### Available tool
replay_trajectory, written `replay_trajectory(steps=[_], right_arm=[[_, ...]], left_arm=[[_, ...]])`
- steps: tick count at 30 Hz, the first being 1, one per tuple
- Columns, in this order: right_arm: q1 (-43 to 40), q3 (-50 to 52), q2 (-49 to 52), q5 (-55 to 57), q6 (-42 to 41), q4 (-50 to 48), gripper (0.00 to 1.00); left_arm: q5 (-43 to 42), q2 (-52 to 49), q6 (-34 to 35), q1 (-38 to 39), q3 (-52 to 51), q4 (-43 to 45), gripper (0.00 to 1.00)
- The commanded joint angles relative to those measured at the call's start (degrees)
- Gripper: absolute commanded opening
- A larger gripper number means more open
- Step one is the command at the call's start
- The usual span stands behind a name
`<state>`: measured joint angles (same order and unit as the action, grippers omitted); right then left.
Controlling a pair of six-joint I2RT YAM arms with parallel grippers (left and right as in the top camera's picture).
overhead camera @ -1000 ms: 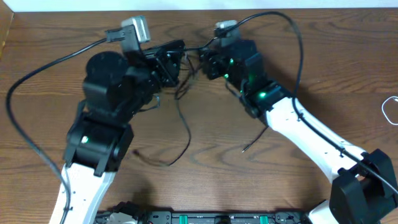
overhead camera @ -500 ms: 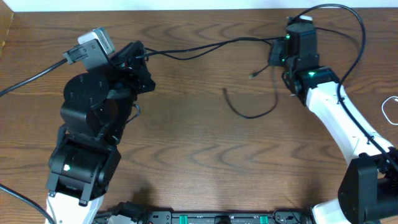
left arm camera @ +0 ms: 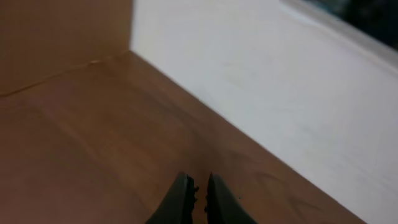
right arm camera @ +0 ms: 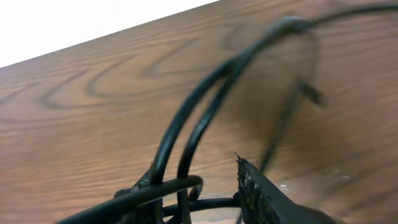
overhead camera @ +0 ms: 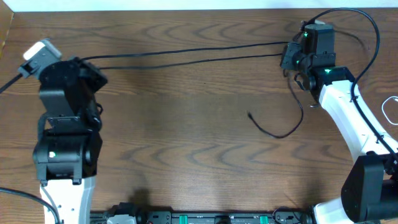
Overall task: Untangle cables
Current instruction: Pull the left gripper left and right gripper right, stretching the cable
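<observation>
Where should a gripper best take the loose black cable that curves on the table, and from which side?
Take the loose cable just behind its free end, from straight above: it lies flat there, clear of the two stretched cables.

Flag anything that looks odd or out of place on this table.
Two black cables run in straight, tight lines across the table from the left gripper to the right gripper, not lying slack. A loose end curls below the right gripper. A white cable sits apart at the right edge, partly out of view.

No readable text, labels or numbers anywhere.
</observation>
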<state>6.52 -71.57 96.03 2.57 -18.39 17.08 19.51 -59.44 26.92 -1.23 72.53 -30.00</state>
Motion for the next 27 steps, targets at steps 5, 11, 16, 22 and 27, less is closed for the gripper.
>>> replay_trajectory(steps=[5,11,16,22,27], right_arm=[[-3.63,-0.57,0.31,9.55,0.04,0.52,0.36],[-6.27,-0.57,0.31,9.53,0.02,0.79,0.36],[-9.20,-0.57,0.31,9.55,0.04,2.91,0.39],[-12.28,-0.57,0.31,11.32,0.02,5.07,0.46],[-15.98,-0.57,0.31,14.95,0.04,8.07,0.60]], left_arm=[[9.11,-0.22,0.55,-14.43,0.72,0.02,0.08],[9.05,-0.37,0.61,-22.12,0.72,-2.40,0.08],[9.05,-0.44,0.76,-25.20,0.72,-3.78,0.08],[9.07,-0.48,0.74,-25.49,0.72,-3.80,0.08],[9.03,-0.48,0.74,-25.49,0.72,-3.82,0.08]])
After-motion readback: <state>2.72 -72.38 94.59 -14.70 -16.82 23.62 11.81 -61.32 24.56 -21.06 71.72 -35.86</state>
